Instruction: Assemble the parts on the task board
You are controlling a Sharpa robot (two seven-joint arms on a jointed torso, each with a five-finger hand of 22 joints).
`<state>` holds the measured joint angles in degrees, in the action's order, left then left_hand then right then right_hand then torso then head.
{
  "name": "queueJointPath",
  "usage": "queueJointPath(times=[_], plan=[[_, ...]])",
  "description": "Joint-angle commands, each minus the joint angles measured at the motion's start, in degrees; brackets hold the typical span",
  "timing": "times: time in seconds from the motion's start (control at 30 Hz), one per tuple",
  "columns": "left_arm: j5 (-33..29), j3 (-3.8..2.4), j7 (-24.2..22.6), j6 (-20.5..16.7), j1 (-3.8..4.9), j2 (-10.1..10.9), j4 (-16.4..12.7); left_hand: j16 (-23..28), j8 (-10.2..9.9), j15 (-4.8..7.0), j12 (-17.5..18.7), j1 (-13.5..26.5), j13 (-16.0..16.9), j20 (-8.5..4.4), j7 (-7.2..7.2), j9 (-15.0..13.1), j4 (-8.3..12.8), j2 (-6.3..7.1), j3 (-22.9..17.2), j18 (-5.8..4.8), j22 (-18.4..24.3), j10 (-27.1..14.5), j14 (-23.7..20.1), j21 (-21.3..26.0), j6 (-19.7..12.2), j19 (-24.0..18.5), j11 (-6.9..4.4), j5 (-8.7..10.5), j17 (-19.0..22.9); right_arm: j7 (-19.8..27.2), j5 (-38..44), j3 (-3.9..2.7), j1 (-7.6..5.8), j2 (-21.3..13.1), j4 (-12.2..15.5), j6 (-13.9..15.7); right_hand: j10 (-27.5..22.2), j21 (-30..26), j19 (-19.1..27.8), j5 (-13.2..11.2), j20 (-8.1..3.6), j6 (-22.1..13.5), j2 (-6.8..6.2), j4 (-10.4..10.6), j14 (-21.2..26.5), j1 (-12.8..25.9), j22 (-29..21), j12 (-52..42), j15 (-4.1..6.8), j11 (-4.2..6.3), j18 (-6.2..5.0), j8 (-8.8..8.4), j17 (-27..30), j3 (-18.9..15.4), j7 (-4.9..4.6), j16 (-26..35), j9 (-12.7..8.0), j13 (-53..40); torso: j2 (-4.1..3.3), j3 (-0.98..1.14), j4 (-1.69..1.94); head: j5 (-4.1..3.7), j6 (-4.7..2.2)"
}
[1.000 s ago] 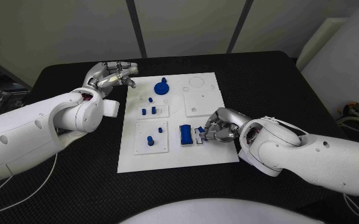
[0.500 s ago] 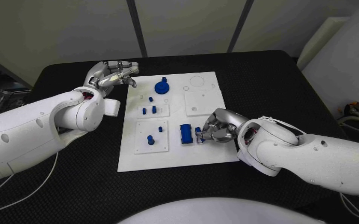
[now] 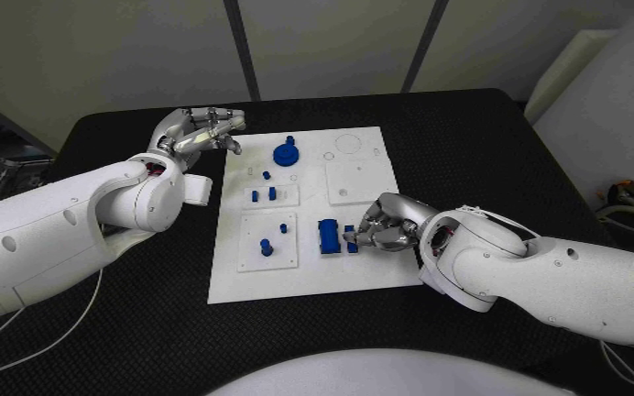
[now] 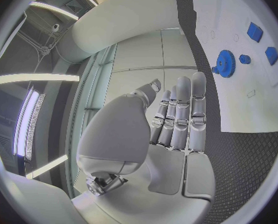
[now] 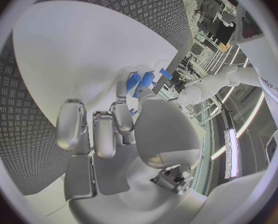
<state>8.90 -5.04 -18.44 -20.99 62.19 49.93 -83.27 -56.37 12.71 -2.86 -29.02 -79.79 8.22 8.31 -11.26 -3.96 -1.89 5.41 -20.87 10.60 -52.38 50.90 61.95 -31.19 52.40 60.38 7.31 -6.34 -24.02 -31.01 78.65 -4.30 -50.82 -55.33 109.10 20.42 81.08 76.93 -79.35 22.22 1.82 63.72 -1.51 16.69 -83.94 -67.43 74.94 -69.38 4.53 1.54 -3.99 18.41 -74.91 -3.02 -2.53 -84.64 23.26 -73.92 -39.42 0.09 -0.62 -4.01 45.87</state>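
We see the right hand (image 3: 386, 224) low on the task board (image 3: 307, 279), fingers pinching a small blue part (image 3: 353, 231) beside the upright blue block (image 3: 326, 236). Left hand (image 3: 196, 133) raised off the board's far corner, fingers pressed together, empty.

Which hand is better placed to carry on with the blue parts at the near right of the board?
Probably the right hand: it is on the task board, fingers at a small blue part beside the tall blue block. The left hand is off the board's far left corner, holding nothing.
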Motion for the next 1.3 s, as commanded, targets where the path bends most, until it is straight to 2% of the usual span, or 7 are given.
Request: queueJointPath(times=[0.03,0.2,0.33,0.5,0.63,0.97,1.3], plan=[[-0.04,-0.04,-0.03,0.65,0.09,-0.01,-0.04,0.34,0.37,0.04,-0.38,-0.20,0.05,0.07,0.06,0.05,0.12,-0.52,0.21,-0.15,0.08,-0.51,-0.36,0.32,-0.29,0.21,0.07,-0.01,0.05,0.63,-0.13,0.00,-0.03,0.01,0.15,-0.51,0.44,0.33,-0.38,-0.66,-0.02,0.10,0.01,0.00,-4.54,0.88,0.40,-0.31,0.29,-0.11,0.15,0.25,-7.12,-0.71,-0.09,-0.26,0.16,-0.11,0.00,0.00,0.03,0.02,0.10],[-0.04,-0.04,-0.01,0.64,0.09,-0.03,0.01,0.35,0.34,0.00,-0.41,-0.16,0.04,0.08,-0.01,0.07,0.10,-0.50,0.29,-0.16,0.10,-0.63,-0.40,0.36,-0.44,0.22,0.12,0.01,0.07,0.92,-0.12,0.00,-0.03,-0.16,0.02,-0.40,0.39,0.24,-0.32,-4.70,-0.03,-0.14,0.50,-0.06,-4.53,2.04,0.37,-0.22,0.31,-0.09,0.13,0.57,-7.06,-2.67,-0.05,-0.20,0.69,-0.14,0.03,0.00,0.02,0.02,0.10],[-0.04,-0.04,0.00,0.63,0.09,-0.03,0.02,0.35,0.34,0.00,-0.41,-0.16,0.04,0.08,-0.01,0.07,0.10,-0.50,0.29,-0.16,0.10,-0.63,-0.40,0.36,-0.44,0.22,0.12,0.01,0.07,1.12,0.06,0.00,-0.03,-0.53,-0.06,-0.50,0.40,0.22,-0.32,-5.88,-0.04,-0.26,0.61,-0.28,-4.53,1.43,0.39,-0.24,0.32,-0.07,0.13,0.72,-7.05,-3.22,-0.02,-0.18,0.92,-0.19,0.04,0.00,0.05,0.02,0.14],[-0.04,-0.04,0.01,0.58,0.09,0.02,0.02,0.35,0.31,-0.01,-0.44,-0.15,0.04,0.09,-0.06,0.09,0.09,-0.50,0.33,-0.16,0.12,-0.69,-0.42,0.38,-0.55,0.22,0.15,0.01,0.09,2.10,0.17,0.00,-0.03,-1.19,0.37,-0.77,0.17,-0.06,-0.10,-6.60,-0.10,-0.71,1.16,-2.30,-4.49,-3.66,0.15,0.08,0.39,-0.01,0.05,0.93,-6.88,-2.63,0.00,-0.04,1.35,-0.06,-0.02,0.04,-0.05,0.08,0.12],[-0.04,-0.04,0.02,0.58,0.09,0.00,0.04,0.35,0.31,-0.01,-0.44,-0.15,0.04,0.09,-0.06,0.09,0.09,-0.50,0.33,-0.16,0.12,-0.69,-0.42,0.38,-0.55,0.22,0.15,0.01,0.09,3.05,0.06,0.00,-0.03,-1.76,0.72,-1.24,0.06,-0.27,0.05,-8.09,-0.07,-0.94,0.91,-2.80,-4.45,-5.28,-0.03,0.22,0.32,-0.11,0.01,1.10,-6.71,-3.23,-0.07,0.09,1.62,-0.01,0.05,0.02,-0.01,0.12,0.19],[-0.04,-0.04,0.24,0.55,0.08,-0.13,0.34,0.35,0.30,-0.03,-0.47,-0.18,0.04,0.10,-0.09,0.10,0.09,-0.56,0.33,-0.17,0.13,-0.73,-0.43,0.40,-0.63,0.23,0.17,-0.01,0.10,4.44,-0.64,0.01,-0.03,-2.45,1.05,-0.76,0.06,-0.39,0.11,-10.66,0.08,-1.16,1.48,-1.03,-4.45,-4.36,-0.06,0.17,0.17,-0.27,0.00,1.37,-6.67,-5.14,-0.28,0.14,2.01,-0.11,0.05,0.06,0.03,0.14,0.13],[-0.04,-0.04,0.29,0.57,0.08,-0.26,0.44,0.35,0.30,-0.03,-0.47,-0.18,0.04,0.10,-0.09,0.10,0.09,-0.56,0.33,-0.17,0.13,-0.73,-0.43,0.40,-0.63,0.23,0.17,-0.01,0.10,4.24,-0.73,0.01,-0.02,-2.07,0.08,-2.12,0.10,-0.41,0.12,-11.46,0.10,-1.14,1.74,-0.69,-4.45,-4.45,-0.07,0.09,0.16,-0.25,-0.01,1.52,-6.67,-5.61,-0.23,0.15,2.16,-0.19,-0.06,0.01,0.06,0.14,0.14]])
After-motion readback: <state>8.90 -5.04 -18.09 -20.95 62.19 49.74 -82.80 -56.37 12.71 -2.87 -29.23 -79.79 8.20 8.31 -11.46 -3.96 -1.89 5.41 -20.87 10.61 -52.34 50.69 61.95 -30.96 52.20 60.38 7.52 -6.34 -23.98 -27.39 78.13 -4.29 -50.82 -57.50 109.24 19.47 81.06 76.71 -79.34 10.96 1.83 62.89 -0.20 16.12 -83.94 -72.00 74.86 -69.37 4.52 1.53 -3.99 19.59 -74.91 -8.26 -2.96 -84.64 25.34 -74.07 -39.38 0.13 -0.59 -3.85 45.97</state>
